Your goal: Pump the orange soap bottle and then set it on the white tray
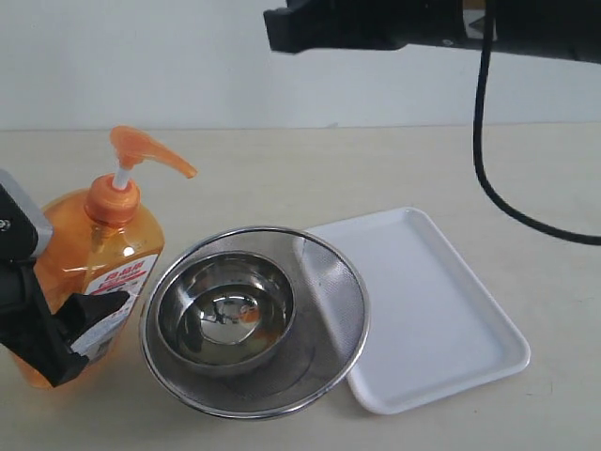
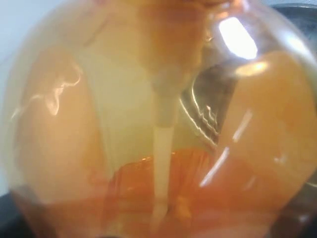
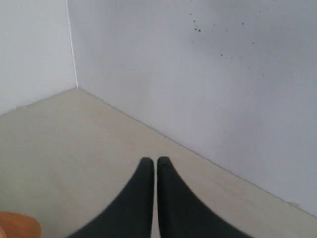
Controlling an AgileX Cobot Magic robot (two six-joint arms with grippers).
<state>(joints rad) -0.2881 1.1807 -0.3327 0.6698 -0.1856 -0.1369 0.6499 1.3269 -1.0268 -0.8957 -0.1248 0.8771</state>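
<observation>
Notes from the exterior view: orange soap bottle (image 1: 103, 249) stands upright at the left of the table (image 1: 282, 169), pump head (image 1: 141, 150) pointing right. The left gripper (image 1: 70, 324) clamps the lower body; 1 black finger (image 1: 99, 305) crosses the label and the other is hidden behind the bottle. Just beside it on the right sits a mesh strainer (image 1: 329, 291) with a steel bowl (image 1: 225, 315) inside. The white tray (image 1: 441, 310) lies right of that, and the strainer rim overlaps the tray's near-left edge. The right arm (image 1: 394, 23) hangs high at the back, trailing a cable (image 1: 484, 141).

Left wrist view: the bottle (image 2: 158, 124) fills the frame, very close and blurred, with a pale tube (image 2: 163, 148) through its middle. Dark parts of the fingers show at the bottom corners.

Right wrist view: the right gripper (image 3: 156, 168) has its 2 fingers pressed together, holding nothing, above bare table and facing a pale wall (image 3: 198, 74). An orange patch (image 3: 15, 225) at the frame edge is likely the pump head; cannot confirm.

Handling, as a judgement: smooth plastic walls that probably give under squeeze, some liquid weight, tall and tippy. The low, broad body looks the best hold. The pump head is sprung, so pressing calls for a firm brace below. Carrying it to the tray means lifting clear over the strainer.
</observation>
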